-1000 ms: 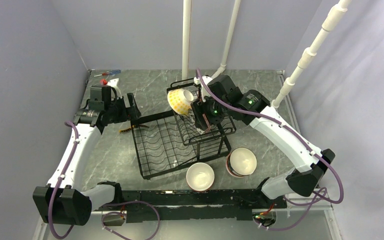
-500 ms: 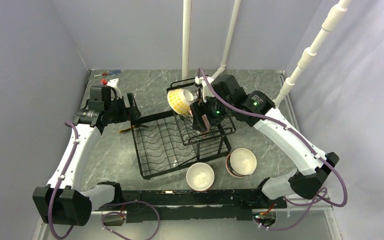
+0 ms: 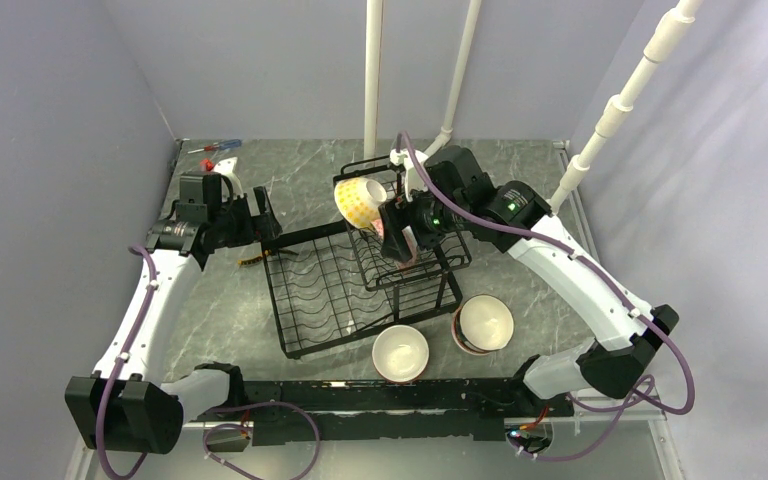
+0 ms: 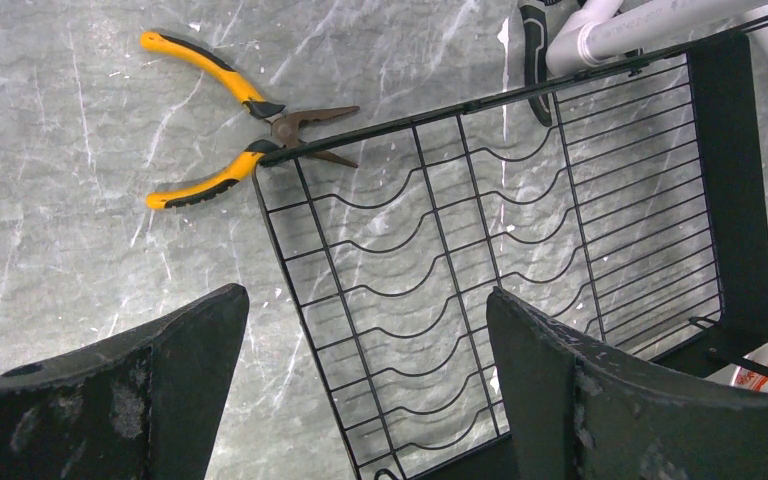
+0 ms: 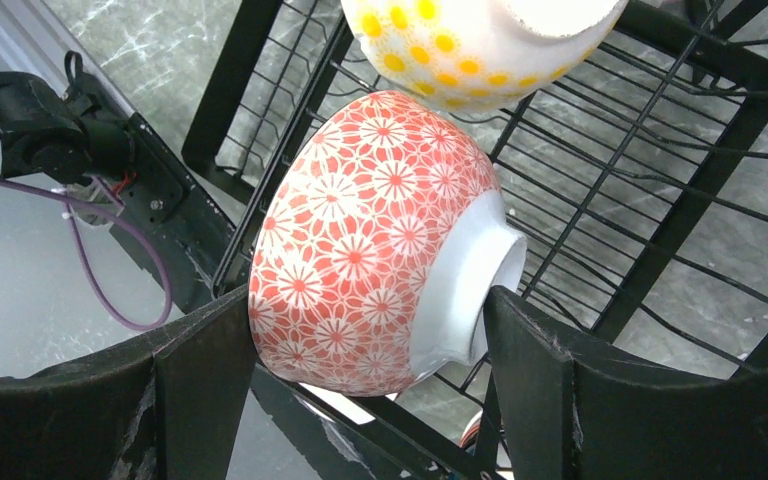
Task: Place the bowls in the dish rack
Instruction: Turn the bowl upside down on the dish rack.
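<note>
Bowl (image 5: 360, 240) apparently within right end effector (image 5: 365, 312)

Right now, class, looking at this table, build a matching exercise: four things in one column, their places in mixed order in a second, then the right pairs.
Things
1. yellow dotted bowl
2. red floral bowl
3. white bowl
4. pliers

Places
a. on the table at the dish rack's far-left corner
b. between the right gripper's fingers
c. upright on the table, in front of the rack
d. on its side, high on the rack

Pairs: 1-d, 2-b, 3-c, 4-a
</note>
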